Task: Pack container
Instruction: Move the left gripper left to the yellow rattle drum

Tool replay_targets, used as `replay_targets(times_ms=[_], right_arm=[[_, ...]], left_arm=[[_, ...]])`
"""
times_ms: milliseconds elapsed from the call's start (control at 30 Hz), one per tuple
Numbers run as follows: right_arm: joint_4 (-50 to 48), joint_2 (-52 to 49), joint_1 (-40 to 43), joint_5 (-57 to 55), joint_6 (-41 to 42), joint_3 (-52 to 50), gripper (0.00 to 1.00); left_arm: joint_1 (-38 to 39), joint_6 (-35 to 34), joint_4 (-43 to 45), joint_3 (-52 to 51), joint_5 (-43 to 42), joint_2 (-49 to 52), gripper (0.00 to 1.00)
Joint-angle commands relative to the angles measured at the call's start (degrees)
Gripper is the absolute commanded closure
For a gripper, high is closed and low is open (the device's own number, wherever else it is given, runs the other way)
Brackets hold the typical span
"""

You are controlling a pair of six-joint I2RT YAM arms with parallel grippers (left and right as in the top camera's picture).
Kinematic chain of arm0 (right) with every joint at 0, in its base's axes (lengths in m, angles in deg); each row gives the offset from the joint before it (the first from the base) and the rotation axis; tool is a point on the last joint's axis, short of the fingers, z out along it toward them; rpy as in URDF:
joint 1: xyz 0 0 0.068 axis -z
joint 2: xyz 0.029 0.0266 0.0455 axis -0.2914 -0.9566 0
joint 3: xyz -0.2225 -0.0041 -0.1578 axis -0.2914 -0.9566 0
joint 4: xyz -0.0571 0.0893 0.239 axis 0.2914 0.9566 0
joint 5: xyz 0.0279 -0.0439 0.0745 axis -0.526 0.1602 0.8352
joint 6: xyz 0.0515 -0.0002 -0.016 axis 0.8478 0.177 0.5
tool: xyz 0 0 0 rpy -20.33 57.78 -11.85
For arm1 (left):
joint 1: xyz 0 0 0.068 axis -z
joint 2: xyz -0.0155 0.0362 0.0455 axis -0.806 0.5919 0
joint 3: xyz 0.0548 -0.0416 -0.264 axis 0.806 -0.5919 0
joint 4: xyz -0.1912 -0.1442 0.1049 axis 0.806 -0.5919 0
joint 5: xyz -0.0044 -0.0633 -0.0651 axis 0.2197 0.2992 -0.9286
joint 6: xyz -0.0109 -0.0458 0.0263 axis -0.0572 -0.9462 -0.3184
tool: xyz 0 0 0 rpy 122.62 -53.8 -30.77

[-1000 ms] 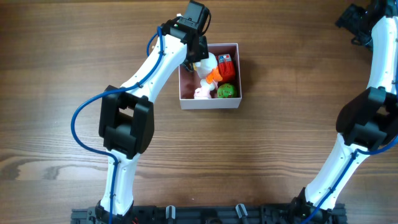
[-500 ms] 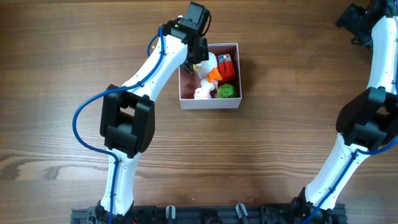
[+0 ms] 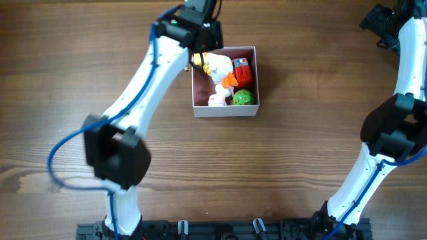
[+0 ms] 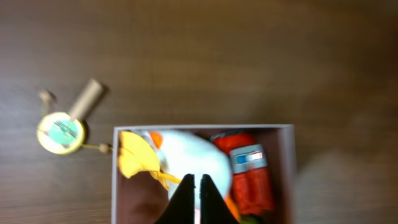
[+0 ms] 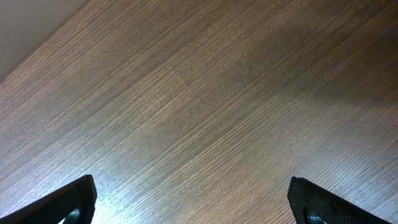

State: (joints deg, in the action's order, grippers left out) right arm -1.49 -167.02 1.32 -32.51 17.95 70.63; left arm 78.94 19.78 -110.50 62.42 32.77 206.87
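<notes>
Table (image 3: 300,133): dark brown wood grain, carrying everything; the right wrist view shows nothing else but a pale strip at its top left corner.
Container (image 3: 225,111): far side of the table, about midway across, partly under the left arm's wrist. Its far left corner is covered from overhead.
Contents: a white soft toy (image 3: 220,67) with a yellow part, a red toy (image 3: 243,72), a green toy (image 3: 243,98) and a pale pink toy (image 3: 217,100), packed close together. What the toys are is hard to make out.
Cut off: the left wrist view crops the near half of the container, so the green toy shows only as a sliver at the bottom edge and the pink toy not at all.
Left jaws (image 4: 196,180): pressed together with nothing between them, above the white toy. I cannot tell whether they touch it.
Right jaws (image 5: 191,183): spread wide over bare table, well apart from the container, in the far right corner of the overhead view and partly cropped.
Beside the container: a small yellow disc with a tan stick (image 4: 62,130) lies on the table off the left wall. It is blurred, and from overhead the left arm hides it.
</notes>
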Motion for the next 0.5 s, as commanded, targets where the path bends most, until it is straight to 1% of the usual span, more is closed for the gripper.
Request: replay_targets(times_ms=[0, 33, 100, 167, 233, 267, 300, 333, 367, 467], right_arm=[[-0.13, -0.44, -0.07, 0.26, 0.22, 0.04, 0.0], [-0.13, -0.44, -0.07, 0.26, 0.22, 0.04, 0.0], [-0.13, -0.44, -0.07, 0.26, 0.22, 0.04, 0.0], [-0.13, -0.44, -0.07, 0.26, 0.22, 0.04, 0.0], [-0.13, -0.44, -0.07, 0.26, 0.22, 0.04, 0.0], [-0.13, -0.44, -0.07, 0.26, 0.22, 0.04, 0.0], [-0.13, -0.44, -0.07, 0.26, 0.22, 0.04, 0.0], [-0.13, -0.44, -0.07, 0.26, 0.22, 0.04, 0.0], [-0.13, -0.44, -0.07, 0.26, 0.24, 0.04, 0.0], [-0.13, -0.44, -0.07, 0.26, 0.22, 0.04, 0.0]], left_arm=[[-1.95, 0.76, -0.57, 0.7, 6.73, -6.93, 0.88], [-2.62, 0.76, -1.18, 0.7, 9.97, -7.34, 0.85], [-4.37, 0.76, -2.64, 0.68, 13.51, -6.97, 0.78], [-5.86, 0.74, -4.02, 0.68, 13.55, -5.97, 0.76], [-7.61, 0.74, -6.21, 0.68, 12.98, -4.13, 0.7], [-8.11, 0.74, -6.95, 0.68, 13.0, -3.43, 0.58], [-8.7, 0.74, -7.8, 0.68, 13.0, -2.58, 0.31], [-9.44, 0.74, -8.76, 0.68, 13.0, -1.64, 0.08], [-9.9, 0.74, -9.42, 0.68, 13.0, -1.03, 0.0], [-11.3, 0.74, -10.75, 0.68, 12.98, -0.07, 0.0]])
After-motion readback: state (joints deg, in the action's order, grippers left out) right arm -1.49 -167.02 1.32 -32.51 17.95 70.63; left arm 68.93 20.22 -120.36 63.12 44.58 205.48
